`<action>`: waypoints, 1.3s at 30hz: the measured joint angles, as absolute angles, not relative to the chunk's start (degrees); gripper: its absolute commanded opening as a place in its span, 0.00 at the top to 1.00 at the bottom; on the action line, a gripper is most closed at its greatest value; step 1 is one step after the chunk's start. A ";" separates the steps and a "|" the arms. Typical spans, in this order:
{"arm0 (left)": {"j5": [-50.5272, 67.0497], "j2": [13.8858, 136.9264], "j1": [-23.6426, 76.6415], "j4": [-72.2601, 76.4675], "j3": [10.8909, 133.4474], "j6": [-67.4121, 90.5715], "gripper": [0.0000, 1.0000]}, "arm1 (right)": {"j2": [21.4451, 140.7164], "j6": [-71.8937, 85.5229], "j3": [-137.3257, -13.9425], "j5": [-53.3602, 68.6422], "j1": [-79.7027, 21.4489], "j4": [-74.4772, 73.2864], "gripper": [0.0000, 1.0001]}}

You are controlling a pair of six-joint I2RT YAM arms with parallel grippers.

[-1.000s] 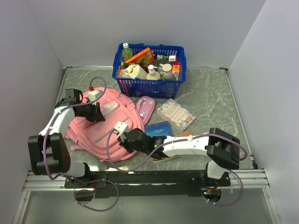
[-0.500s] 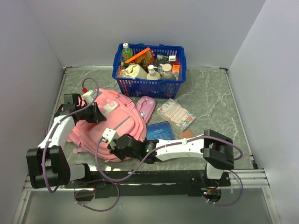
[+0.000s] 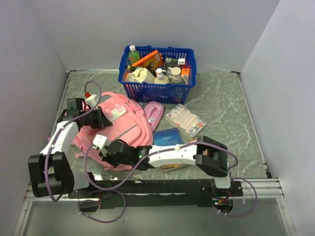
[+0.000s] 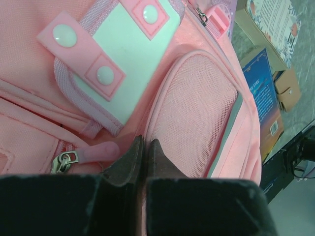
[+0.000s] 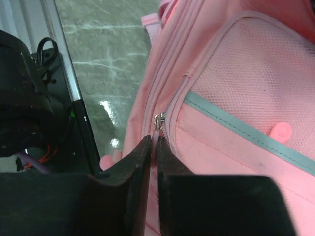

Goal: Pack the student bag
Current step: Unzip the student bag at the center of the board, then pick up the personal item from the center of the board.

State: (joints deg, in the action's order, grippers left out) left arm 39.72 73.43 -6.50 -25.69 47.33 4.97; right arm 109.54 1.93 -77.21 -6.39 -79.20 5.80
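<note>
Frankly, we fear the right end effector, just opening on the zip pull, slipping off if the left end effector, clamped on the student bag at 9 o'clock on the desk, yields.

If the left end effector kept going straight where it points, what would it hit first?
The student bag: the left end effector points at its pink mesh pocket, apparently touching the fabric.

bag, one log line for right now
phase: zip grasp | left gripper: shut on bag fabric | right gripper: opening on zip pull | bag: lying on table
</note>
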 measured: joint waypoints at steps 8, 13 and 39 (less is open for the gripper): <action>40.16 75.85 -6.74 -29.36 52.01 -1.43 0.83 | 103.15 5.65 -70.87 -4.19 -77.28 8.05 0.22; 39.31 75.90 -7.75 -31.18 54.08 -4.01 0.78 | 87.44 11.88 -59.37 -6.28 -69.82 4.27 0.16; 35.70 73.36 -8.23 -37.67 58.96 -12.43 0.67 | 54.57 33.19 -28.47 2.94 -3.27 -26.70 0.00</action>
State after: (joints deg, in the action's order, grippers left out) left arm 35.70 73.36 -8.23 -37.67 58.96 -12.43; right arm 54.57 33.19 -28.47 2.94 -3.27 -26.70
